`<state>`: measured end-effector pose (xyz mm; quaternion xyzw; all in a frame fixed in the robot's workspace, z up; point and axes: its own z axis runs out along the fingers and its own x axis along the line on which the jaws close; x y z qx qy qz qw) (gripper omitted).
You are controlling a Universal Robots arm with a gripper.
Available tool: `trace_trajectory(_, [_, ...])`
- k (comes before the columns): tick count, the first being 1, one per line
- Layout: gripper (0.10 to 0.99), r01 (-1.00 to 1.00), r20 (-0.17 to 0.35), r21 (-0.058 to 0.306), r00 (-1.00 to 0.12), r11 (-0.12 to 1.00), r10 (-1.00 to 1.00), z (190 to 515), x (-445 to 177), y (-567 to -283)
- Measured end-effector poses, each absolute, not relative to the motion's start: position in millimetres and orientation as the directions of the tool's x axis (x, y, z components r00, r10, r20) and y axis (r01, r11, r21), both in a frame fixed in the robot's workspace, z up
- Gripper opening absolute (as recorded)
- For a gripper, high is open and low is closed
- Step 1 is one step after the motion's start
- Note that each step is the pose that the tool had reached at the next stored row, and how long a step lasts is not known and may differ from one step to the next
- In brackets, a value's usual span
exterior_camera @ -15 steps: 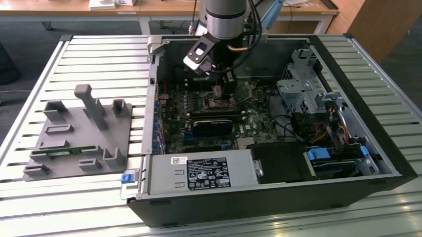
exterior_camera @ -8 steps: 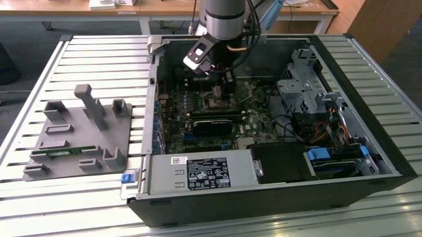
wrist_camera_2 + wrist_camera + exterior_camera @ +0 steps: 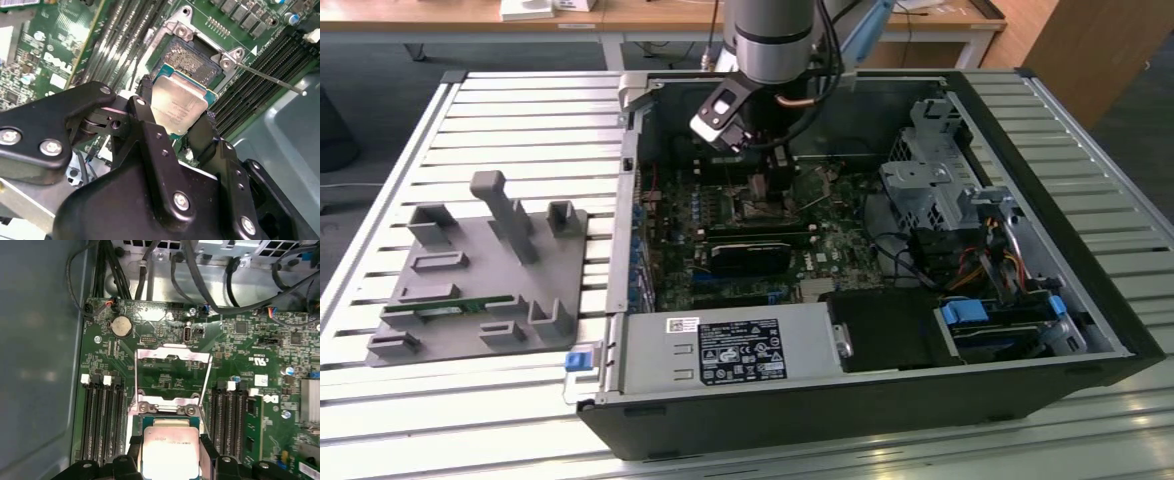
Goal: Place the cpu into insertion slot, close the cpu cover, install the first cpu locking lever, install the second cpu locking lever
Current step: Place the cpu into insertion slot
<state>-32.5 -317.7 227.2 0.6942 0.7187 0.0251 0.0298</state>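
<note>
Up close, the gripper (image 3: 175,117) has its two black fingers (image 3: 143,107) pinched on the cpu (image 3: 180,100), one on each of two opposite edges, silvery top face up. The chip hangs over the near part of the insertion slot (image 3: 192,55), and the slot's far half lies bare beyond the chip's leading edge. Whether a corner touches down, I cannot tell.

From the first wrist view, the cpu (image 3: 170,442) sits square between the fingers (image 3: 134,452), and just past it the cpu cover (image 3: 172,355) is swung open, with green board showing through its open centre. Memory slots (image 3: 102,425) run close along both sides of the socket, so the fingers have narrow lanes there. A locking lever (image 3: 270,77), a thin rod, juts from one socket corner out over those slots.

In the exterior view the arm (image 3: 774,40) drops straight into the open computer case (image 3: 854,420), with the gripper (image 3: 767,195) low over the motherboard (image 3: 720,215). A long black card (image 3: 747,255) lies just nearer the camera, and the drive cage (image 3: 927,185) stands towards the exterior view's right. Well apart, on the slatted table (image 3: 400,130), a grey fixture (image 3: 480,270) rests.
</note>
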Motion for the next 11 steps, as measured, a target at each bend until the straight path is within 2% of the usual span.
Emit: trace_trajectory(11, [0.537,0.996,-0.011,0.077,-0.035,0.035,0.999,210,-37,-316])
